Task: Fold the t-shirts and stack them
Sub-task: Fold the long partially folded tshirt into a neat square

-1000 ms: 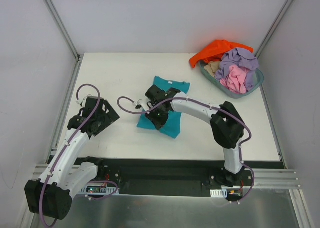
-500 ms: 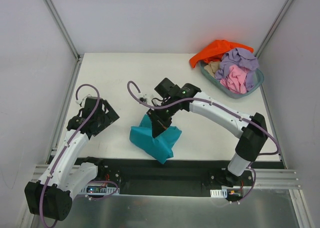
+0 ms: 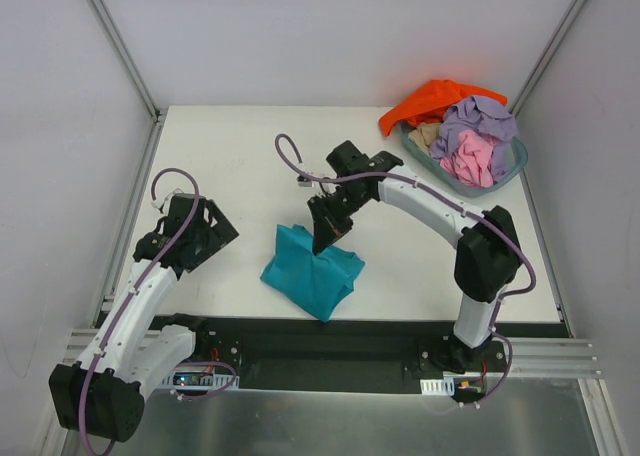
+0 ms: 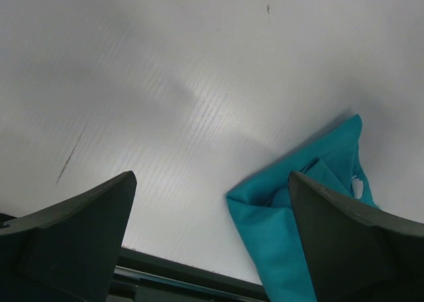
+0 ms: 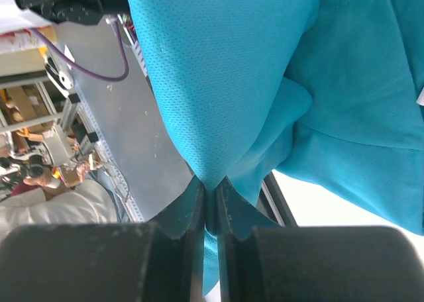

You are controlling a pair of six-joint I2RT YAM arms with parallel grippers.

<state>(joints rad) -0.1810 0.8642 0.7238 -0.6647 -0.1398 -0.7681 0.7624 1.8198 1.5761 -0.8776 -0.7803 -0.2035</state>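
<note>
- Basin point(image 3: 516, 162): grey-blue, round; at the table's far right corner, well apart from the right gripper point(image 3: 322, 244), beyond it and to its right.
- Table point(image 3: 230, 146): white, flat; lies beneath both grippers.
- Scratch point(image 4: 69, 157): thin dark line on the table, near the left gripper point(image 4: 211, 176), on its left.
- Black strip point(image 3: 330, 332): along the table's near edge, nearer than the right gripper.
</note>
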